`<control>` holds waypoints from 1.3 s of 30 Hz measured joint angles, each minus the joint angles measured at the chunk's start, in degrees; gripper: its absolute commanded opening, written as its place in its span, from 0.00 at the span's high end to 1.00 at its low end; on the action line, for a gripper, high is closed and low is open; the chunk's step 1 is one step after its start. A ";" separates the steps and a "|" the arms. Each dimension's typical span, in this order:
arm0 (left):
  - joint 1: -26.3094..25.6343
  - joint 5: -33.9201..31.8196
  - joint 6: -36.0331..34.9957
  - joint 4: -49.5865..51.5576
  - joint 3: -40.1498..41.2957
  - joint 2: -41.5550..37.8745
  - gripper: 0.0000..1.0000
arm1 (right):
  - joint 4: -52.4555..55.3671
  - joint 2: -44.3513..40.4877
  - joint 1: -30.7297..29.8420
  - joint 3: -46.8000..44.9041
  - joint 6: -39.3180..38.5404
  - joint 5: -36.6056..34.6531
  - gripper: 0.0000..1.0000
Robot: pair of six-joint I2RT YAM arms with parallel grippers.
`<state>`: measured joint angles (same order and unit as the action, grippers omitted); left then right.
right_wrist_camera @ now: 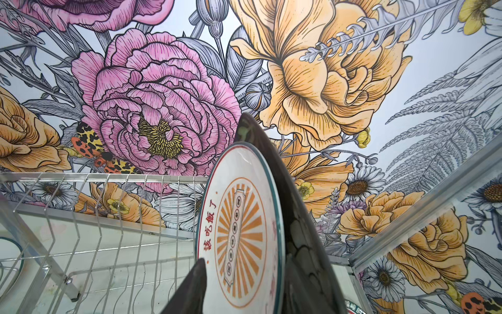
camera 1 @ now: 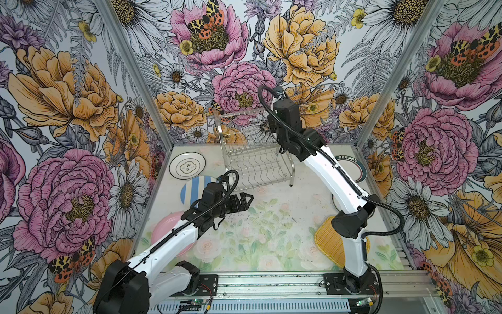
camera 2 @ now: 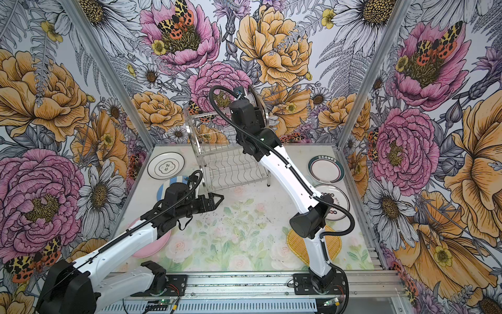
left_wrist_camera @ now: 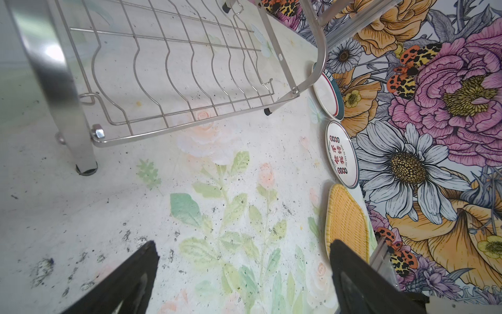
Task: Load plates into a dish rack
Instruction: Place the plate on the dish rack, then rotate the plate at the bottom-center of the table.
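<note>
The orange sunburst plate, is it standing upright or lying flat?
Upright: the orange sunburst plate is held on edge by the right gripper at the upper tier of the dish rack, beside a black plate.

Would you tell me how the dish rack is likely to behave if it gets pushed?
The rack is thin wire, so probably light and apt to slide on its feet. It stands tall on narrow legs with a sunburst plate upright up top, so a high push might tip it.
</note>
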<state>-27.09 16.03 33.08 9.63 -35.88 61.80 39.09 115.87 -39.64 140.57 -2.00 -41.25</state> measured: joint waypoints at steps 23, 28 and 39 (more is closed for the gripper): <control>-1.27 -0.15 -0.04 -1.11 0.00 1.11 0.01 | 1.29 -38.36 1.14 -51.91 18.60 8.15 0.28; -1.29 0.04 -0.04 -2.36 0.00 2.93 0.01 | 2.38 -44.09 6.71 -64.63 26.38 13.92 0.27; -1.49 1.38 -0.04 -4.11 0.07 5.35 0.01 | 4.04 -55.25 22.25 -85.20 34.97 24.85 0.17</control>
<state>-28.58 17.41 33.04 5.52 -35.81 67.16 43.13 60.62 -17.39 55.37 32.97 -16.40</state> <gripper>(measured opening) 0.987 0.808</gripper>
